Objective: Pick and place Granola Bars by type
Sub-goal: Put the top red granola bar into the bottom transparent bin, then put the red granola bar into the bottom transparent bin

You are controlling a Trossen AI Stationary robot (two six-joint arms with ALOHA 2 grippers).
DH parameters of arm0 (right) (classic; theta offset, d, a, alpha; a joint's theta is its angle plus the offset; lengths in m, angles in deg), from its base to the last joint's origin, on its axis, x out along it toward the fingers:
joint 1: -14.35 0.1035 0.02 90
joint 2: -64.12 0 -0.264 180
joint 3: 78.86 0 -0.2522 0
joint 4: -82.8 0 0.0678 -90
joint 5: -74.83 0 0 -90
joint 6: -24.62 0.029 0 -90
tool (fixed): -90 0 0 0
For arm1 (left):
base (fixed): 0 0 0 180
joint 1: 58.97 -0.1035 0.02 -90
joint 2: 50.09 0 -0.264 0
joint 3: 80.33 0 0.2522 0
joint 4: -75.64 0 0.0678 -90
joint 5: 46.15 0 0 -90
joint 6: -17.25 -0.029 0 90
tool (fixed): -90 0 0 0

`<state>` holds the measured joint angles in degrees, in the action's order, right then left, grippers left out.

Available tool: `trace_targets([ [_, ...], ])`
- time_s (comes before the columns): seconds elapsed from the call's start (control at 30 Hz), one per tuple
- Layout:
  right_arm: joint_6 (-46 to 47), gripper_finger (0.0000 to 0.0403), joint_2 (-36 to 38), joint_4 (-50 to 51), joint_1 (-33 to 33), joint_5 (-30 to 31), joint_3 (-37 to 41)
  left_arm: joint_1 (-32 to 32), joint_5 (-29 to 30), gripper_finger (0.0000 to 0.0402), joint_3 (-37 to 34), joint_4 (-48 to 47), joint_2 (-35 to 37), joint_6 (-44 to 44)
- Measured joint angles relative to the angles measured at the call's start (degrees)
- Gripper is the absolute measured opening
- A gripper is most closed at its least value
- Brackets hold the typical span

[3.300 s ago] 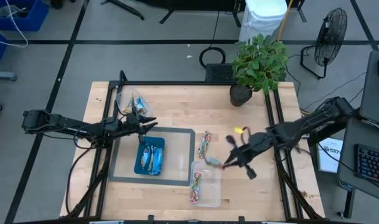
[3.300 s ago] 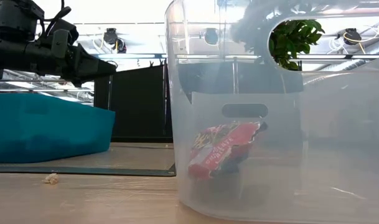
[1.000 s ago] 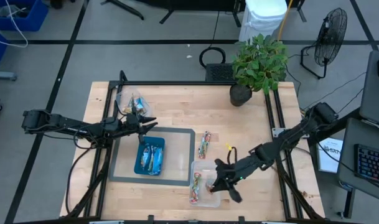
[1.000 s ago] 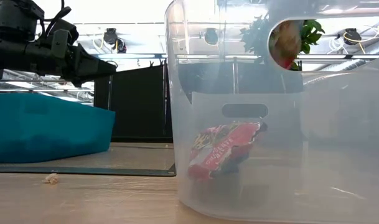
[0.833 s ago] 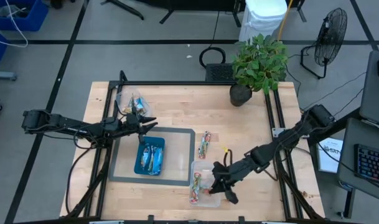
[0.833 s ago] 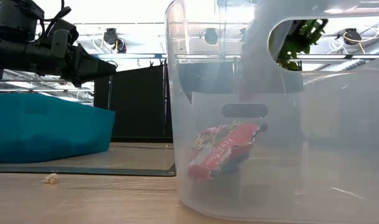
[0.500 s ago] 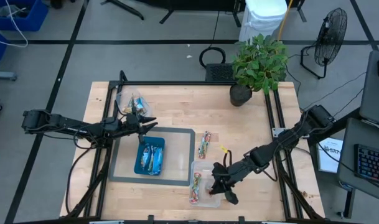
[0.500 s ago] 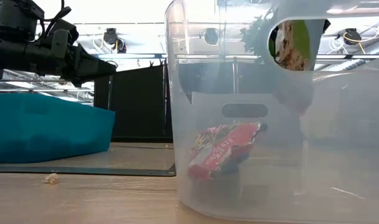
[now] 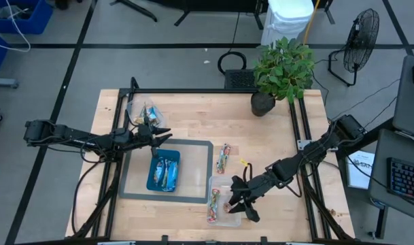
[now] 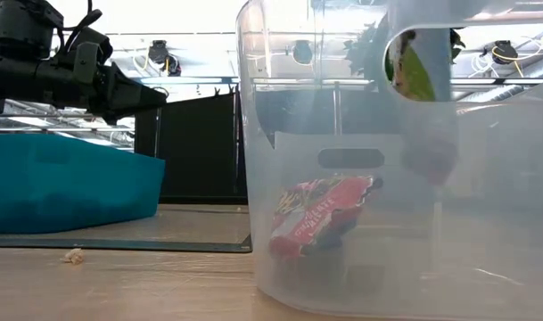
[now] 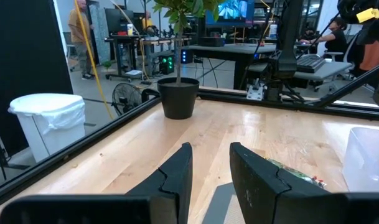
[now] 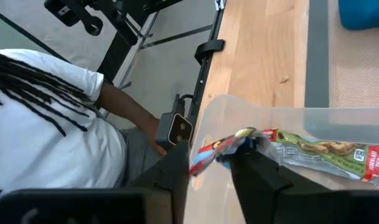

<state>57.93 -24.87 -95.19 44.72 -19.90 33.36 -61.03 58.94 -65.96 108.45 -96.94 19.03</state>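
Note:
My right gripper (image 9: 231, 201) is over the clear tub (image 9: 213, 180) near the table's near edge, opening on a red-green granola bar (image 12: 326, 152). In the low view that bar (image 10: 414, 67) shows through the tub's handle hole, above a red bar (image 10: 320, 214) lying on the tub floor. More red-green bars (image 9: 223, 158) lie on the table. Blue bars (image 9: 164, 170) lie in the teal tray (image 9: 149, 178). Silver-tan bars (image 9: 147, 112) sit in a clear tub at the far left. My left gripper (image 9: 163, 135) hovers open by the tray's far side. My right gripper is letting go of the red-green bar, one crumpled end (image 12: 236, 144) between its two fingers. It comes slanting down from the table's right. The rest of the bar hangs down, lifted clear within the tub's walls.
A potted plant (image 9: 263, 102) stands at the far right of the table. A grey mat (image 9: 193, 170) lies under the teal tray. A person in a white shirt (image 12: 46, 124) is beside the table's near edge. Black frame rails (image 9: 298, 136) run along both sides.
My right gripper has moved a little toward the table's left edge, over the clear tub, now opening on the bar. In the low view the bar has turned and come lower behind the tub's handle hole. The left arm has kept still.

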Motion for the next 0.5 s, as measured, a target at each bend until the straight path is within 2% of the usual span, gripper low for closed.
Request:
trace_targets([
  [0.27,-3.66,0.0147,0.02,0.0,-0.63,-0.04,0.02,0.02,0.0,0.0113,-0.01,0.0,-0.02,0.0],
  [0.5,-5.56,0.0152,0.04,2.99,-2.43,-1.51,0.02,0.0,0.0,0.0113,0.0,0.0,0.0,0.0],
])
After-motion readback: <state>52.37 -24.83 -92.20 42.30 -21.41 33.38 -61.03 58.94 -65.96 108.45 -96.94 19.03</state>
